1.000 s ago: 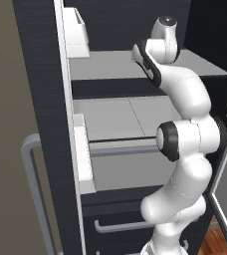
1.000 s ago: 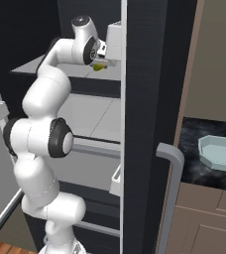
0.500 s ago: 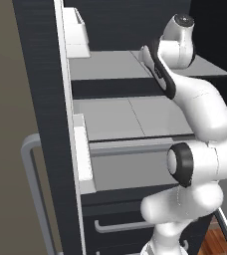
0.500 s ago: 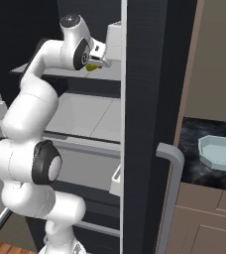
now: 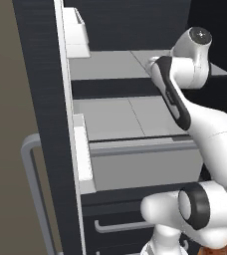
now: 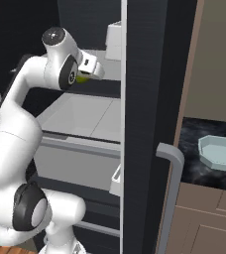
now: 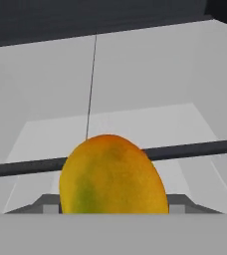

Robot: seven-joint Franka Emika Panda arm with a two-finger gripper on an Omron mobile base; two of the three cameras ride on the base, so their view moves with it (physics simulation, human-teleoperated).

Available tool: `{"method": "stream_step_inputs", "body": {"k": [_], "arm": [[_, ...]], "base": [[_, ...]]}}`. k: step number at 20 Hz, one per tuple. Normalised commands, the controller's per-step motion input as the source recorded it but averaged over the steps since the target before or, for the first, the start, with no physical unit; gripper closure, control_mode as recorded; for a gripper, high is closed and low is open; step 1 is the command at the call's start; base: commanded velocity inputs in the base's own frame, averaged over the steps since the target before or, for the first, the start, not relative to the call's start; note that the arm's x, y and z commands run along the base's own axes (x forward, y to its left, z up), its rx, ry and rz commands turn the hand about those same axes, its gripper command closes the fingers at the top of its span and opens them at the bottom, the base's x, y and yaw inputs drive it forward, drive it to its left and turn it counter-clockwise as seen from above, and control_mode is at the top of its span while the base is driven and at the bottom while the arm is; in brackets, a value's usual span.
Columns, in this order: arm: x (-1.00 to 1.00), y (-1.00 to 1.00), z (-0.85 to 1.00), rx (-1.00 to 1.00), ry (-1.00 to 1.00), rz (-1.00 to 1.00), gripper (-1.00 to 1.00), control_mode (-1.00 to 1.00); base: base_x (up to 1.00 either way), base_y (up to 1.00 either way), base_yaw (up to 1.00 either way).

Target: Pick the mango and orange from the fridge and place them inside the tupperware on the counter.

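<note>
Pincer [image 6: 85, 77] grips the mango [image 7: 111, 174] tight between its jaws, up in the air above the grey shelves of the fridge [image 5: 130, 107]. The tupperware [image 6: 219, 153] sits on the black surface [image 6: 194, 171].

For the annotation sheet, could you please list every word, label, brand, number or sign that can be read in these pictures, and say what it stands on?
None: no readable text, number or sign shows in any view.
The fridge, its shelves and white door bins are plain.
The mango bears no sticker.
The tupperware and the counter are unmarked.
</note>
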Motion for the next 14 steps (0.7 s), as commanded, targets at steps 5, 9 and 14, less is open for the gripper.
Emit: {"method": "stream_step_inputs", "body": {"k": [5,9,14], "arm": [[-0.66,0.15,0.0,0.0,0.0,0.0,1.0,-1.0],[-0.72,0.1,0.0,0.0,0.0,0.0,1.0,-1.0],[-0.76,0.04,0.0,0.0,0.0,0.0,1.0,-1.0]], "base": [[0.0,0.0,0.0],[0.0,0.0,0.0],[0.0,0.0,0.0]]}}
